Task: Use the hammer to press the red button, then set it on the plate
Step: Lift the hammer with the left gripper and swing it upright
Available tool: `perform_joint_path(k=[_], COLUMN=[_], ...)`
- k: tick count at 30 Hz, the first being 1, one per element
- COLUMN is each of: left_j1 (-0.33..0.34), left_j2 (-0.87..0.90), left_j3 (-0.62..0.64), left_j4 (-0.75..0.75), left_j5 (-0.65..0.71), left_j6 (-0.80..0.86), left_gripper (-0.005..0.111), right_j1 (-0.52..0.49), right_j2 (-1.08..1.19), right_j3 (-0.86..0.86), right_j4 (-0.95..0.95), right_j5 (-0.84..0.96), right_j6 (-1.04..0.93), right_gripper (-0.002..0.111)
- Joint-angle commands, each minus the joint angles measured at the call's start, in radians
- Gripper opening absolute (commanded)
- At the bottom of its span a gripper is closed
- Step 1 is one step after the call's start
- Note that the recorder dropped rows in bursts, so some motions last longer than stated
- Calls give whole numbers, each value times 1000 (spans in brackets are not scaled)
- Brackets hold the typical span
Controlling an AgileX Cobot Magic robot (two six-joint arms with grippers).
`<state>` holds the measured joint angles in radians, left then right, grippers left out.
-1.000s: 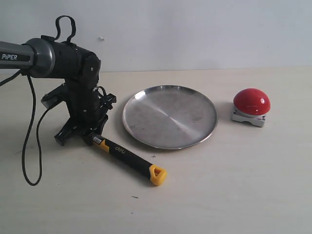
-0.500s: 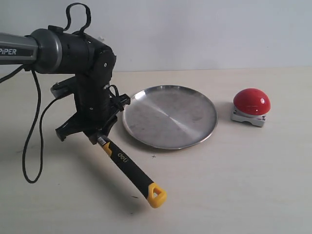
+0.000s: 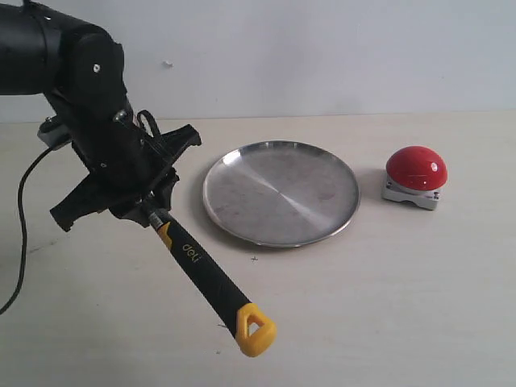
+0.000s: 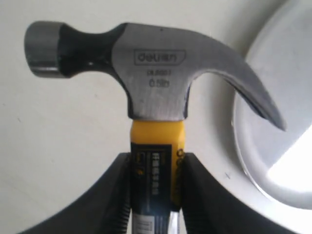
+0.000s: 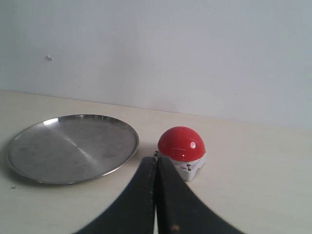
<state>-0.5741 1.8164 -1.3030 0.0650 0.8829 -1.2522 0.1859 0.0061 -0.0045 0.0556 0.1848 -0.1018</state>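
Black left end effector (image 3: 149, 211) clamps the hammer (image 3: 201, 272), hiding its head in exterior view.

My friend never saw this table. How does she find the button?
Find the big round silver plate. On its side away from the hammer, a little apart, sits the red button. It is the only red dome, on a small grey base.
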Motion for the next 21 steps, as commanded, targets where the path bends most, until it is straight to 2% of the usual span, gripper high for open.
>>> perform_joint_path(k=[1,5,6,8,21], left_j1=[-44,-94,-118,-144,-154], left_j2=[-132,-218,-248,-282,-323], left_j3=[88,175,215,251,259], left_j4=[-43,-153,-190,-235,-288], left_j5=[-91,-205,-314,-394,-388], left_j6=[32,93,111,120,125], left_gripper=[0,0,0,0,0], right_j1=[-5,-5,-5,-5,-5], right_j2=[-6,-6,-6,-6,-6], right_j3=[5,5,5,5,5], right_j4=[-3,-2,-2,-2,-2], right_j5=[-12,-12,-12,-12,-12], right_j6=[0,0,0,0,0], right_gripper=[0,0,0,0,0])
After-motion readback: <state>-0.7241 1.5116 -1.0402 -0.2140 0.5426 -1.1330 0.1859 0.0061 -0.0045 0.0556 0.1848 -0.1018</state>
